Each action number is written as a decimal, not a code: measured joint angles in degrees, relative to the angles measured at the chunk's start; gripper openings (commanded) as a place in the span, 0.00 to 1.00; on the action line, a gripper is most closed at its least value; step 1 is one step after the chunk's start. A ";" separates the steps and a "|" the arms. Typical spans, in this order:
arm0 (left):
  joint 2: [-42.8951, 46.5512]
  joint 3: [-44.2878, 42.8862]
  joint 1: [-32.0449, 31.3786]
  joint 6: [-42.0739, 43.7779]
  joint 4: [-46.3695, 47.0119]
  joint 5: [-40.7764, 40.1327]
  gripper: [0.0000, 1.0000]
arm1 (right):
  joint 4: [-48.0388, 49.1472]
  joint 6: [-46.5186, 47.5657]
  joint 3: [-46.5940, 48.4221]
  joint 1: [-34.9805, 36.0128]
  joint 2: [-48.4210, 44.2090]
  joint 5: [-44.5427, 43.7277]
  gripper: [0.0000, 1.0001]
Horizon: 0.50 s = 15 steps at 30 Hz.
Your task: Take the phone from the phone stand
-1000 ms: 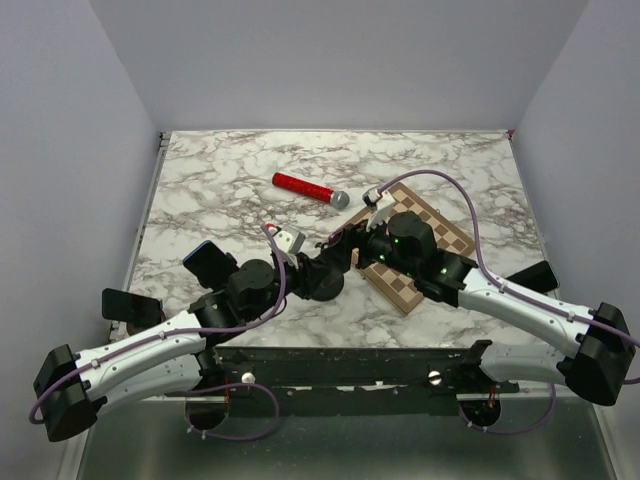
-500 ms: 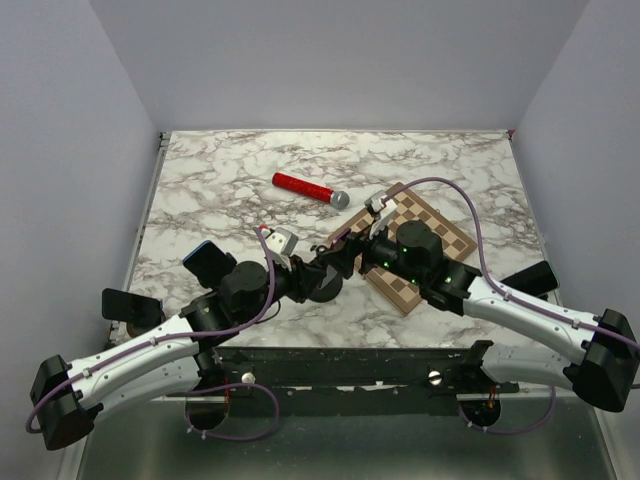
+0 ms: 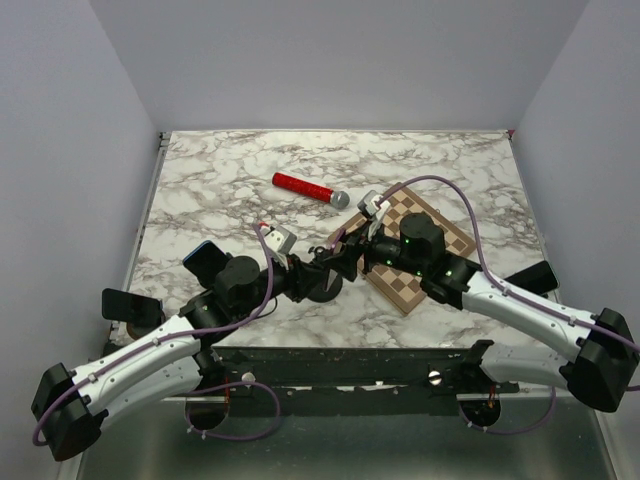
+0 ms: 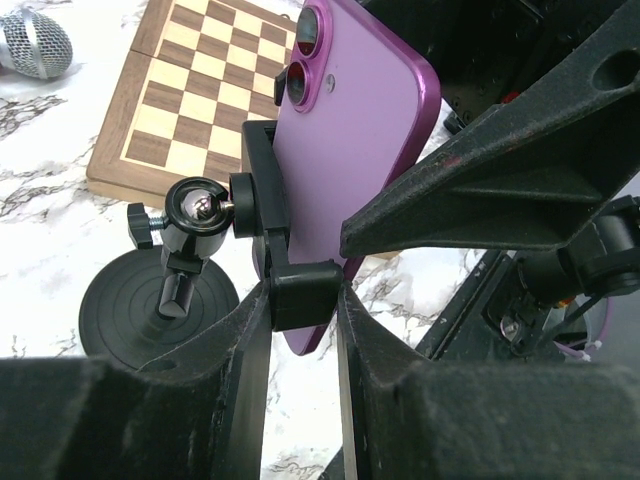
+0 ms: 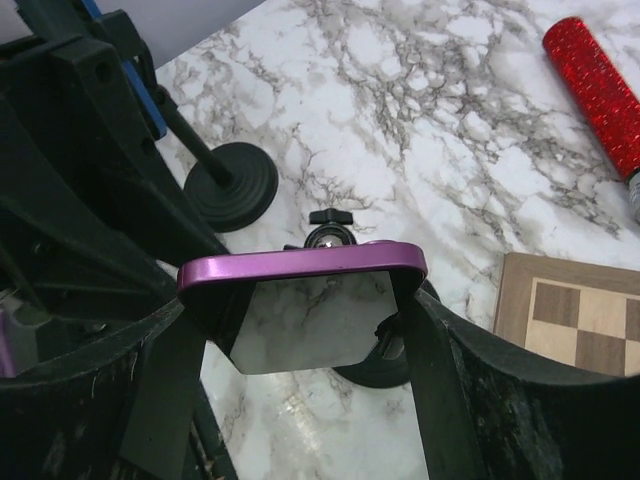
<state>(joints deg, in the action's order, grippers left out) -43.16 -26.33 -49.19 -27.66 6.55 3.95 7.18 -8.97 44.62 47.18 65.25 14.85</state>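
A purple phone [image 4: 350, 130] sits upright in the clamp of a black phone stand [image 4: 262, 200] with a round base [image 4: 150, 310] and a ball joint. My left gripper [image 4: 303, 300] is shut on the stand's lower clamp bracket, under the phone. My right gripper [image 5: 300, 325] is shut on the phone [image 5: 300, 268], one finger on each side edge, and its screen mirrors the marble. In the top view both grippers, the left [image 3: 305, 272] and the right [image 3: 345, 255], meet over the stand base [image 3: 322, 287] near the table's front middle. The phone itself is mostly hidden there.
A wooden chessboard [image 3: 425, 240] lies under the right arm. A red microphone [image 3: 305, 187] lies behind the stand. A dark blue phone on another stand [image 3: 205, 262] is at the left, its base in the right wrist view [image 5: 235, 185]. Black items [image 3: 130, 305] [image 3: 535, 275] sit near both front corners.
The left arm's wrist has drawn back a little to the left and the right wrist shifted slightly. Both grippers stay closed at the stand.
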 measured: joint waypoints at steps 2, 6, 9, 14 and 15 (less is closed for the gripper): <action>-0.35 0.00 0.00 0.17 0.26 0.37 0.00 | -1.66 -0.55 0.00 -0.15 -1.09 1.68 0.01; -0.48 0.00 0.46 0.39 0.46 0.33 0.00 | -6.78 -2.27 0.15 -0.37 -4.66 5.73 0.01; -0.55 -0.02 0.46 0.61 0.48 0.33 0.00 | -8.98 -3.72 0.35 -0.37 -6.71 8.09 0.01; -1.09 -0.46 0.48 0.92 0.35 0.35 0.20 | -14.75 -6.71 2.80 -0.28 -8.37 2.73 0.01; -1.11 -0.68 0.46 1.01 -0.09 0.37 0.30 | -16.74 -7.61 4.02 -0.31 -8.50 -1.18 0.01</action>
<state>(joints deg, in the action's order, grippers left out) -44.27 -27.00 -48.73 -26.65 6.46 4.32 -9.56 -16.58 48.64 46.87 56.75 13.67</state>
